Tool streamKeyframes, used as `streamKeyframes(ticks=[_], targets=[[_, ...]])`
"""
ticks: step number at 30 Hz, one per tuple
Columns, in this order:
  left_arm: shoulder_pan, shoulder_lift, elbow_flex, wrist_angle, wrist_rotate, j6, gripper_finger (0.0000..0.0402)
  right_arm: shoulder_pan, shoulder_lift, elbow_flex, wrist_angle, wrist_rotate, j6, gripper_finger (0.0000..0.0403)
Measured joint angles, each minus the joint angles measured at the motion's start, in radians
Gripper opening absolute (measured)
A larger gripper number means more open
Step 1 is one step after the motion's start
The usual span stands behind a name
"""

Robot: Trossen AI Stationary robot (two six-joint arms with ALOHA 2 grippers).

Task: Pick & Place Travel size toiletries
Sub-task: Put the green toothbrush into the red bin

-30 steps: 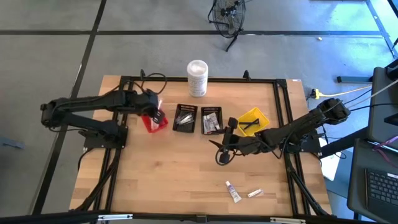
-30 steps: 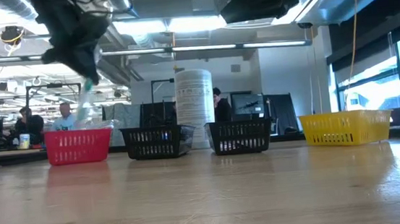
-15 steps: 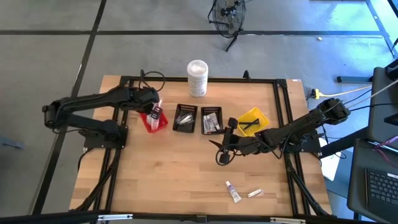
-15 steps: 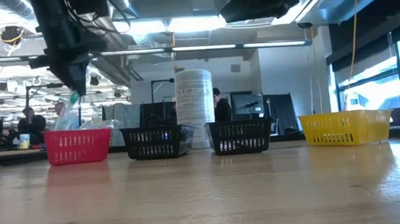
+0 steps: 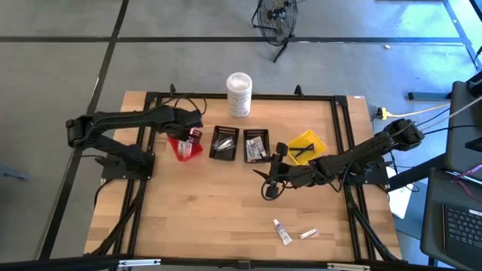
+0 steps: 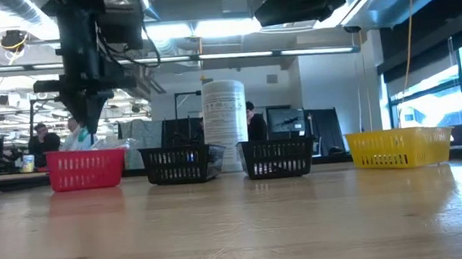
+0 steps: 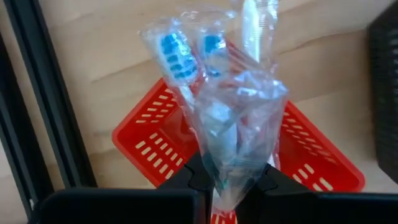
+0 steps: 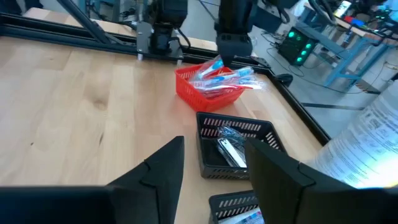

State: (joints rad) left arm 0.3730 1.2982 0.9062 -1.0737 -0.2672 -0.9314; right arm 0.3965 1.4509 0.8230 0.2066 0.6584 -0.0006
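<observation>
Since the earlier frame the left gripper (image 5: 191,135) has lowered toward the red bin (image 5: 183,147) and is now hanging directly above it, pinching a plastic-wrapped toothbrush (image 7: 186,81) between nearly closed fingers. More wrapped toothbrushes (image 8: 227,76) are lying in the bin below. Two black bins (image 5: 224,143) and a yellow bin (image 5: 307,146) are sitting beyond it on the wooden tabletop (image 5: 211,211). The right gripper (image 5: 269,183) is waiting open over bare wood, with two small tubes (image 5: 282,231) lying nearer the front edge.
</observation>
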Motion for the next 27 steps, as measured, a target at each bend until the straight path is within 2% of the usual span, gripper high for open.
streamKeyframes(ticks=[5,12,24,27], targets=[[0.024,0.048,0.0,-0.005,0.0,-0.025,0.0032,0.0,0.0,0.0,0.0,-0.055,0.0,0.016],[0.064,0.092,0.0,-0.004,-0.001,-0.024,0.0033,0.0,0.0,0.0,0.0,-0.057,0.0,0.0151],[0.07,0.089,0.0,-0.002,-0.029,0.105,0.0033,0.0,0.0,0.0,0.0,-0.058,0.0,0.0163],[0.07,0.089,0.0,-0.001,-0.03,0.107,0.0033,0.0,0.0,0.0,-0.002,-0.091,0.0,0.0164]])
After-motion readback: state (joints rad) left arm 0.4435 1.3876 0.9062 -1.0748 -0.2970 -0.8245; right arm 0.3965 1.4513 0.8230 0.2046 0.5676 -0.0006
